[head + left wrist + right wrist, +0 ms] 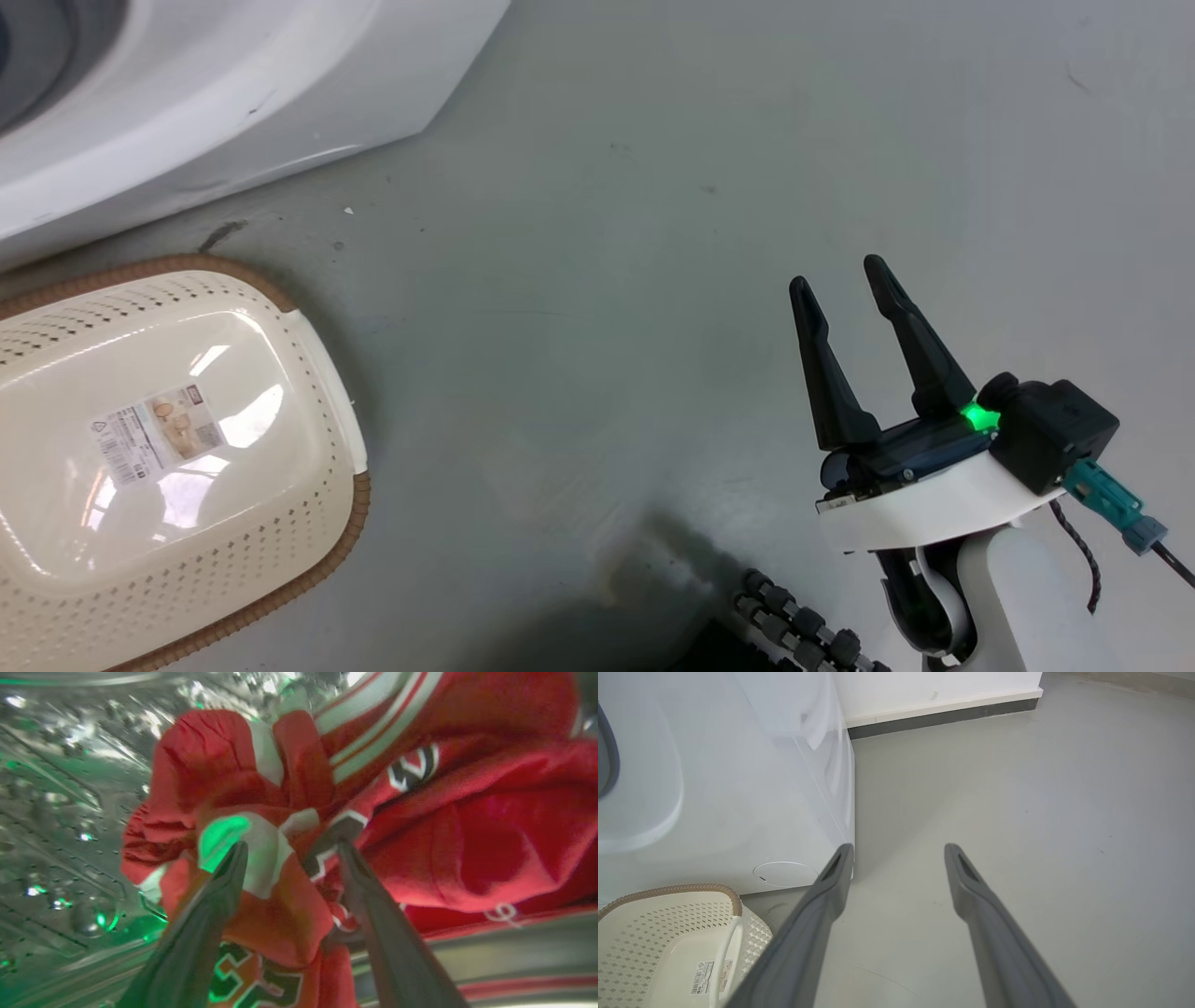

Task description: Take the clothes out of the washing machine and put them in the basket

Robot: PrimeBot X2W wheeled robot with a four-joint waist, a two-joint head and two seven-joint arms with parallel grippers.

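Clothes, a bright red sports jersey bundle with white trim and black-and-white lettering [420, 826], sit bunched between the left gripper [292, 845], whose fingers are apart and not clamped. Behind lies the perforated steel drum [60, 812].

Risk: closing on a thin fold may let the bundle slip free. The right gripper [840, 277] is spread and holds nothing.

The cream-white perforated oval plastic basket [360, 518] beside the large white washing machine [233, 103] holds no clothes.

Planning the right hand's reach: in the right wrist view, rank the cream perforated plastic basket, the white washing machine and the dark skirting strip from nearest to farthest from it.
1. Cream perforated plastic basket, lower left of the right hand.
2. White washing machine, behind it, left.
3. Dark skirting strip, far wall, top.
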